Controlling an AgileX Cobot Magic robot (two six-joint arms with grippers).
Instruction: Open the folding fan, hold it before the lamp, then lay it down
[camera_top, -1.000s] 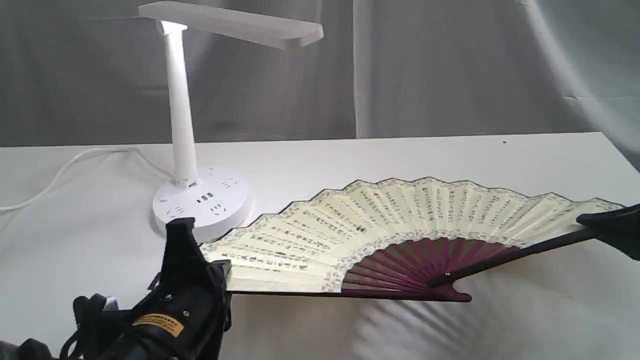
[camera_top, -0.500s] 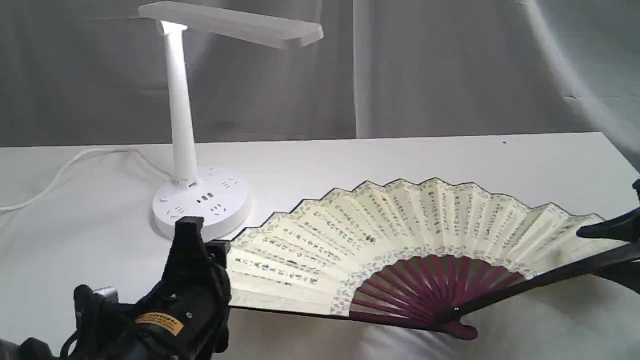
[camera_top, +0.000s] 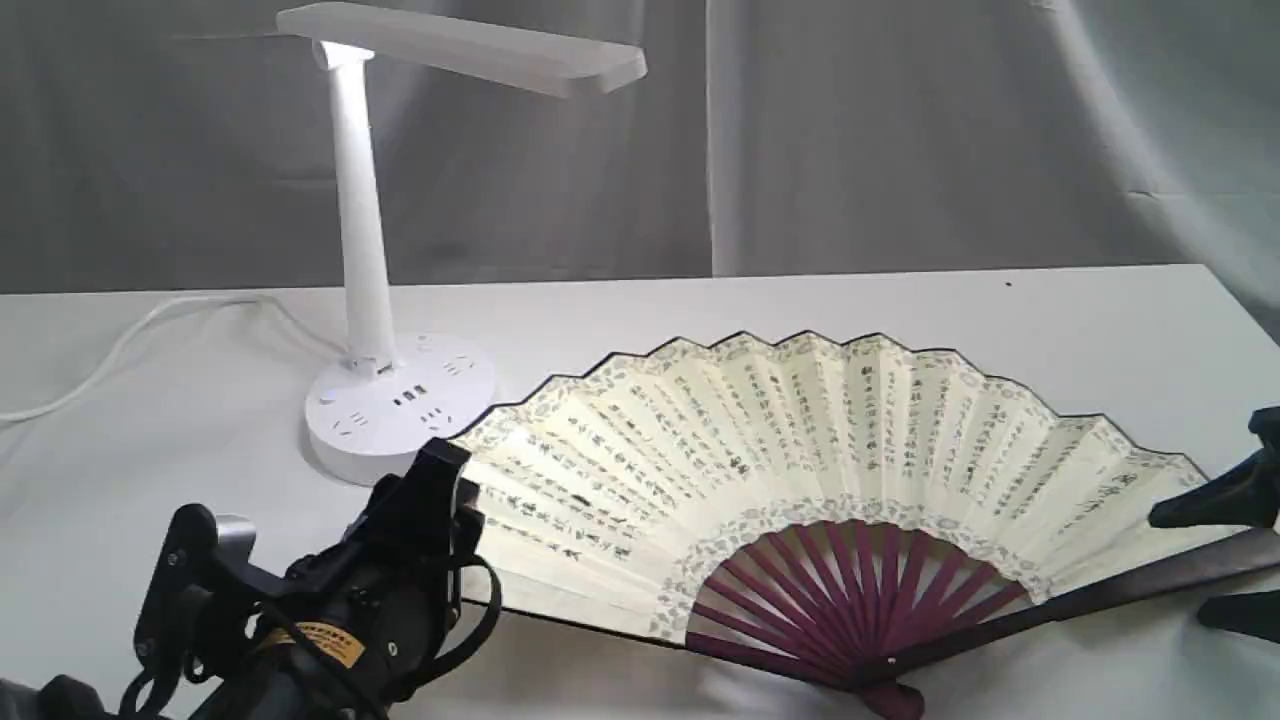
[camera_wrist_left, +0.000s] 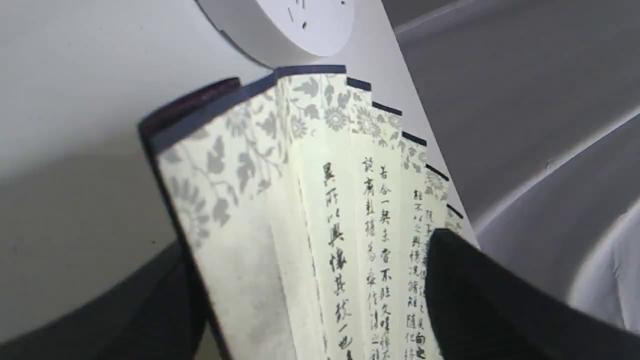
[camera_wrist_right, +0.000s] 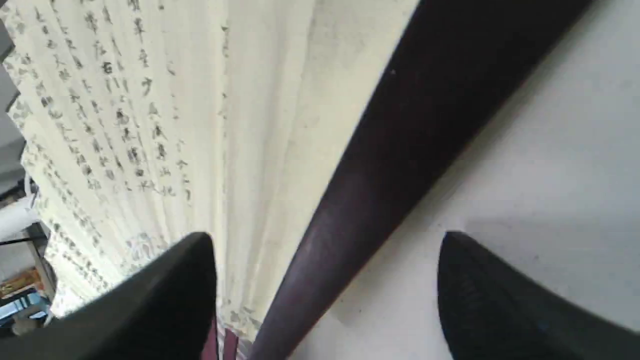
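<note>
The folding fan (camera_top: 800, 450) is spread open over the white table, cream leaf with black calligraphy facing up and maroon ribs toward the front. Behind its left end stands the white lamp (camera_top: 365, 250), its bar head overhead. My left gripper (camera_top: 455, 490) is open at the fan's left end. In the left wrist view the leaf (camera_wrist_left: 280, 165) lies between the spread fingers (camera_wrist_left: 475, 290), close to the lamp base (camera_wrist_left: 280, 20). My right gripper (camera_top: 1185, 565) is open astride the dark right guard (camera_wrist_right: 400, 130), and neither finger (camera_wrist_right: 165, 290) presses on it.
The lamp's white cord (camera_top: 120, 345) trails left across the table. A grey curtain (camera_top: 900, 130) hangs behind the table. The table's right edge (camera_top: 1240, 300) runs close to the right gripper.
Both grippers have opened and let go of the fan. The fan has dropped, its left end still raised off the table, its pivot nearer the front. The left gripper has tilted.
</note>
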